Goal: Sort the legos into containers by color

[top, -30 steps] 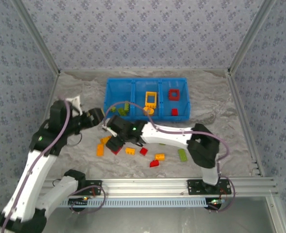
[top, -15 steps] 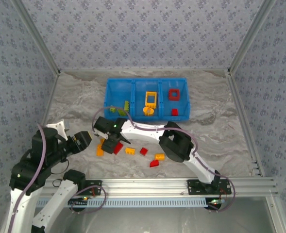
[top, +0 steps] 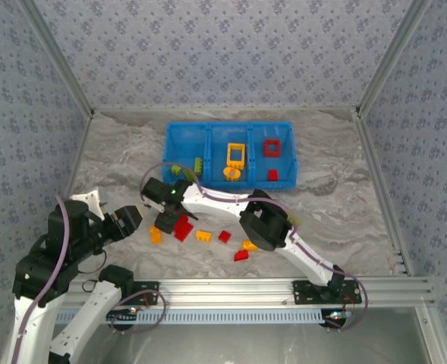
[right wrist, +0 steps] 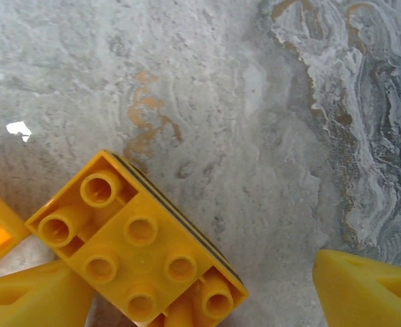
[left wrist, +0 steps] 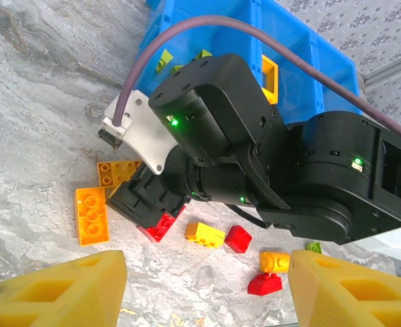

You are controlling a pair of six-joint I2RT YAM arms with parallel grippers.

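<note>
The blue bin (top: 176, 144) holds green legos (top: 197, 164) in its left compartment, a yellow frame (top: 236, 155) in the middle one and a red frame (top: 272, 147) in the right one. Loose legos lie in front: an orange brick (top: 155, 235), a red one (top: 182, 227), a yellow one (top: 203, 236). My right gripper (top: 165, 221) hangs open low over a yellow-orange brick (right wrist: 139, 252) that lies studs-up against its left finger (right wrist: 30, 300). My left gripper (top: 130, 220) stands open and empty to the left, with several bricks (left wrist: 205, 234) below it.
More loose legos lie nearer the front: red (top: 224, 236), yellow (top: 249, 245), red (top: 241, 255). The right arm (top: 265, 224) stretches across the table's middle, over the bricks. Patterned walls and a metal frame (top: 231, 288) close in the marble table.
The left arm has drawn back from beside the bin to the near left. The right gripper has moved left and down onto the orange bricks.
</note>
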